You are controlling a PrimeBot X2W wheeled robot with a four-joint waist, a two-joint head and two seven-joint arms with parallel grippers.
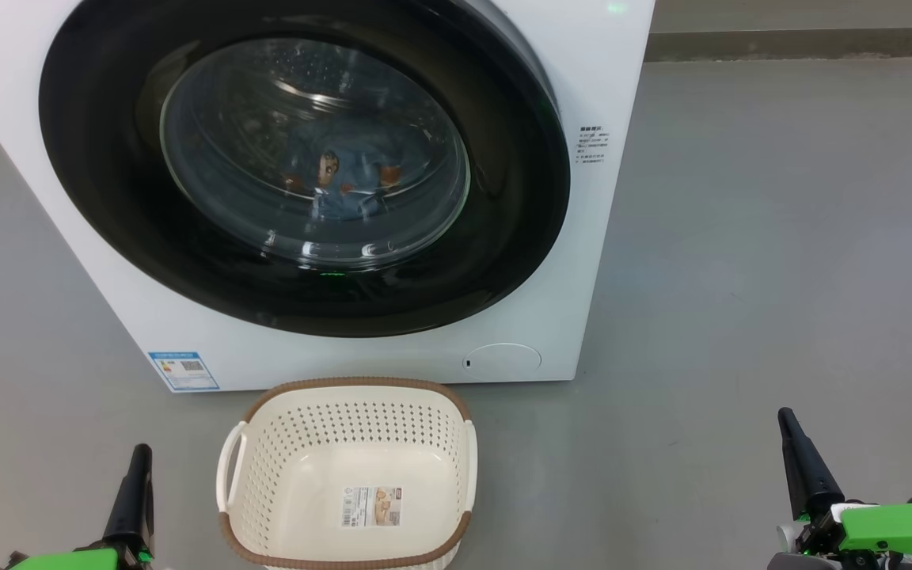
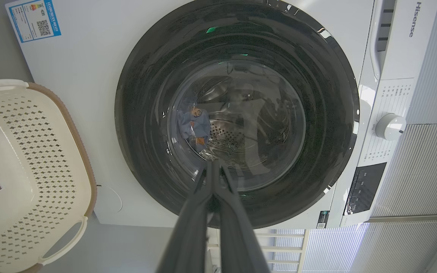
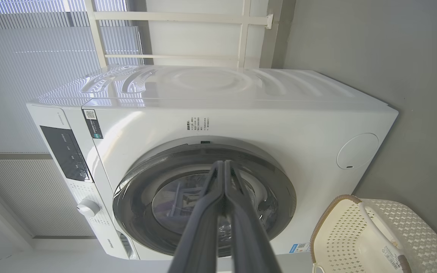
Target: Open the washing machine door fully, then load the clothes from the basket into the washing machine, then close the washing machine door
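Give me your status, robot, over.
Left gripper and right gripper shut, holding nothing. Washing machine door closed, clothes seen inside. Basket empty, on the floor in front of it.

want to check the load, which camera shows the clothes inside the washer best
The head view: the light-blue fabric clothes with orange-brown figures lie large and central behind the round black-rimmed glass door. The left wrist view shows them smaller; the right wrist view's glass is too dim to tell.
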